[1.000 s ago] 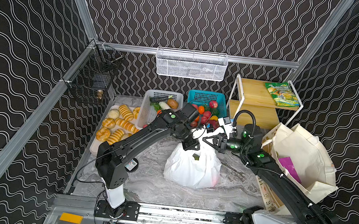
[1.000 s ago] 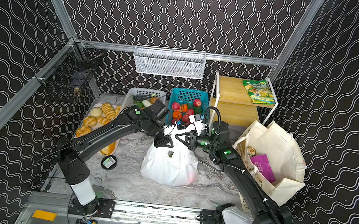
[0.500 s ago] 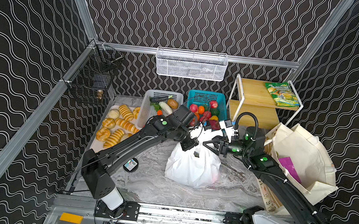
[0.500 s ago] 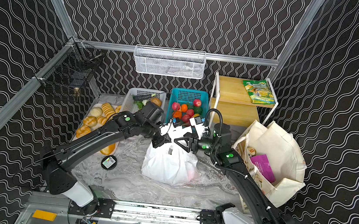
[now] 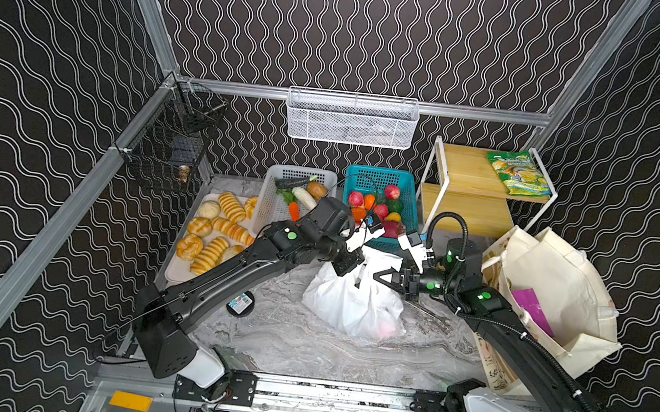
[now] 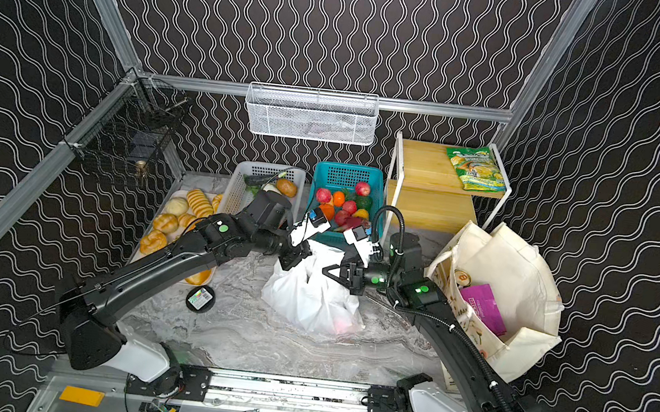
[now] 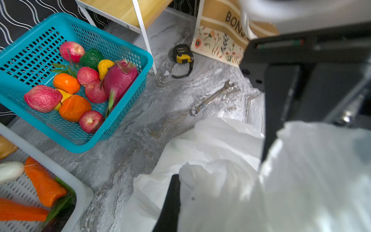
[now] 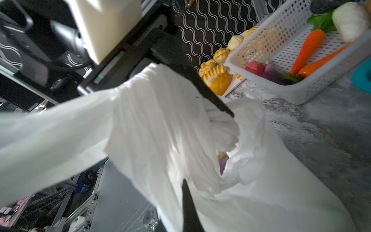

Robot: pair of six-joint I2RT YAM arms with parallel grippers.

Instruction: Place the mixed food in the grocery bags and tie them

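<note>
BAG: white plastic bag (image 5: 351, 305), thin, crinkled, bulging, top gathered upward; mid-worktop, just in front of teal basket (image 5: 378, 172) | LEFT: left pincer (image 5: 356, 276) clamped on the bag's top film | RIGHT: right pincer (image 5: 376, 276) closed together on film facing it | TOTE: cream tote (image 5: 563, 277) at right, purple packet (image 5: 530, 307) inside | SURFACE: grey marbled worktop (image 5: 285, 336); black wavy-lined walls (image 5: 338, 28)

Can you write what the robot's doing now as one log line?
step: tying; left fingers: shut on white plastic bag; right fingers: shut on same bag; bag mouth: open, untied
</note>
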